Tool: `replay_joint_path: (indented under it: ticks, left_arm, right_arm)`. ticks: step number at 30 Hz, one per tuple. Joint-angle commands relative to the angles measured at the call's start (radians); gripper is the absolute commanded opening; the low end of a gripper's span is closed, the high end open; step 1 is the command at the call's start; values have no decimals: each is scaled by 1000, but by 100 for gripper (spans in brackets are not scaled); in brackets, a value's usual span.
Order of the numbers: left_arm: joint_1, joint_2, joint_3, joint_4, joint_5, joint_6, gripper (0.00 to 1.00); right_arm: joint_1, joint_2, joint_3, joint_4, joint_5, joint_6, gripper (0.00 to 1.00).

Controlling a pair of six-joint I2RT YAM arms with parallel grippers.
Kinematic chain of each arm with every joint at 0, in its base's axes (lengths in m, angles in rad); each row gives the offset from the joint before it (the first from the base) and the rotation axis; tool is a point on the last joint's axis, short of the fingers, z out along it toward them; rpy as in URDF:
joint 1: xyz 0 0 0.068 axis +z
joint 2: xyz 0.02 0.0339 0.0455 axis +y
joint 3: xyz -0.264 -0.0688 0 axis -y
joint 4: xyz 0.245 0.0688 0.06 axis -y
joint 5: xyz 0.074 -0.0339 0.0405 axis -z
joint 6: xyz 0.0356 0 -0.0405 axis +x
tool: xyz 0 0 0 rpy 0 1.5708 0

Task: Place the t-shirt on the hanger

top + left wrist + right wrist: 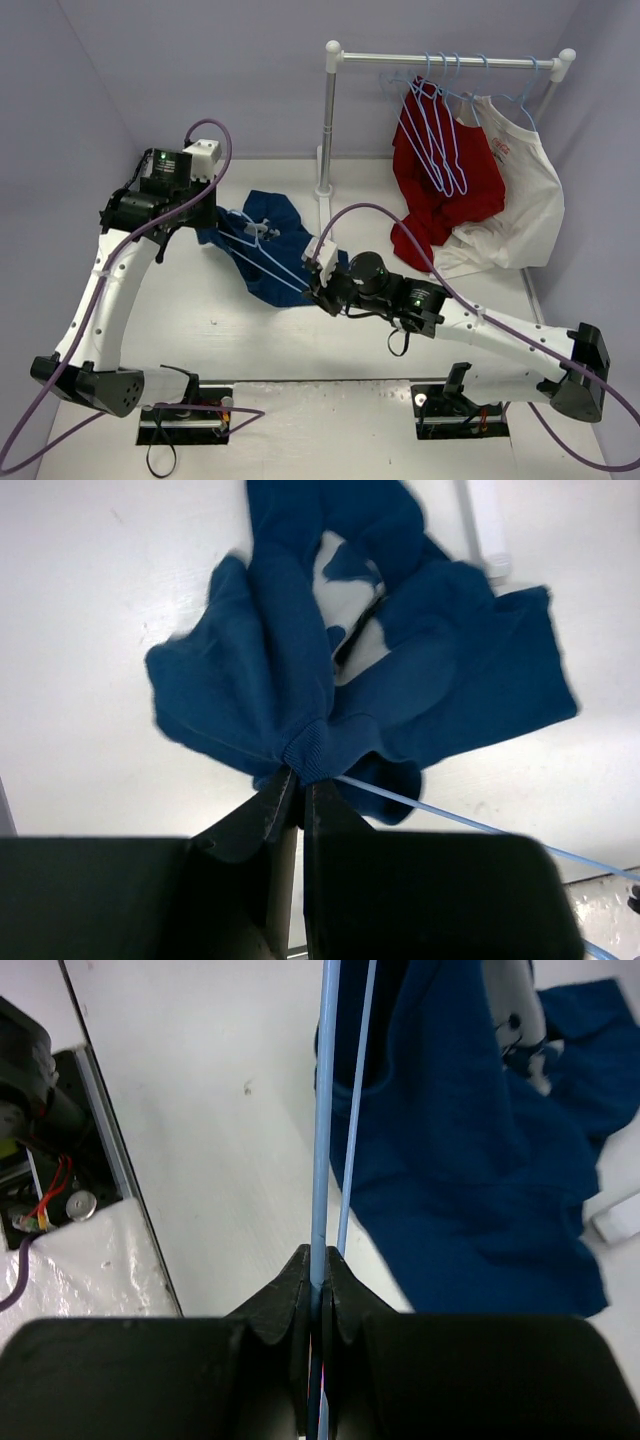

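The right gripper, clenched on the hanger, sits below the rail post in the top view. The wire's long axis runs from it up-left into the t-shirt, heaped just left of the post's foot, whose far edge the left gripper pinches. The left wrist view confirms that clamp on a ribbed edge. The right wrist view shows wire running straight ahead with cloth to its right, so the right arm likely feeds it.

A white clothes rack stands far right on the table, with a red shirt, a white shirt and spare blue hangers on its rail.
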Motion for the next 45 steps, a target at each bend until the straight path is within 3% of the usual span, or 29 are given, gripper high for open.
replay_joint_path:
  ticks: [1,8,19,25,33,45]
  left_arm:
    - [-62,3,162,-53,24,41,0]
    - [-106,29,350,-115,27,9,0]
    - [-149,-52,316,-113,72,-52,0]
    - [-148,-66,325,-140,-182,-55,0]
    - [-148,-8,342,-196,-275,-71,0]
    - [-160,59,421,-192,-176,-53,0]
  right_arm:
    - [-24,-65,100,130,-44,-44,0]
    - [-97,-79,194,139,-100,-69,0]
    - [-164,-83,62,301,-145,0,0]
    - [-166,-105,17,303,-95,-7,0]
    - [-170,-208,-54,270,-62,2,0]
    - [-158,-185,-6,257,-125,-2,0]
